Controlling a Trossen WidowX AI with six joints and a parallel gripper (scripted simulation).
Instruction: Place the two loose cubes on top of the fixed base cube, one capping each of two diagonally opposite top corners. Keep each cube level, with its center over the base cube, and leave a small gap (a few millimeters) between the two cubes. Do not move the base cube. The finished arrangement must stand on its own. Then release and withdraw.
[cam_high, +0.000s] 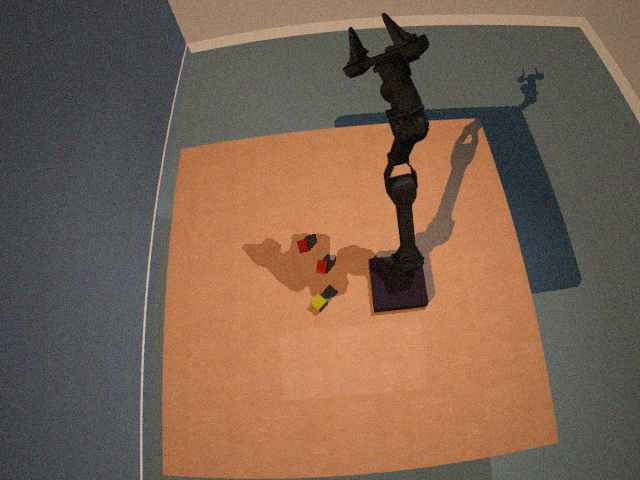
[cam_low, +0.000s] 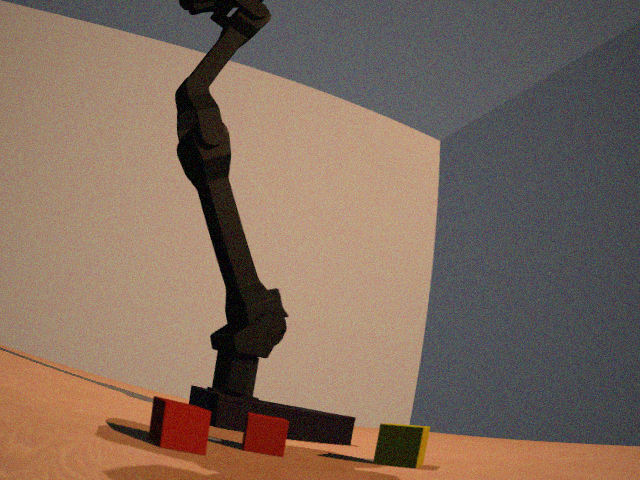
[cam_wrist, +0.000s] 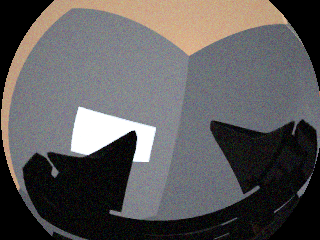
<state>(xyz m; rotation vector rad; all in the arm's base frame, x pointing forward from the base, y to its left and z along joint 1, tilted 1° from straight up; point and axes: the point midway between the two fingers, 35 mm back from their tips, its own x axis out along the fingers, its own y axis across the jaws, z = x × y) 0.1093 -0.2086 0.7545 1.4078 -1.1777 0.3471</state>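
Observation:
A red cube (cam_high: 302, 245) (cam_low: 183, 427) lies flat on the table. A second red cube (cam_high: 322, 266) (cam_low: 266, 435) stands apart from it, nearer the arm's base. A yellow cube (cam_high: 318, 302) (cam_low: 397, 445) also rests on the table, apart from both red ones, turned at an angle to them. It is the odd-coloured one; no mark shows which cube is fixed. Nothing lies on top of any cube. My gripper (cam_high: 367, 21) (cam_wrist: 174, 130) is open and empty, raised high above the table and far from the cubes. Its fingers are cut off in the exterior view.
The arm's dark base (cam_high: 398, 297) (cam_low: 320, 424) stands on the orange table (cam_high: 356, 413), close to the cubes. The arm's shadow falls over the red cubes. The wrist view shows walls and a bright white rectangle (cam_wrist: 100, 131) behind the fingers, no cubes.

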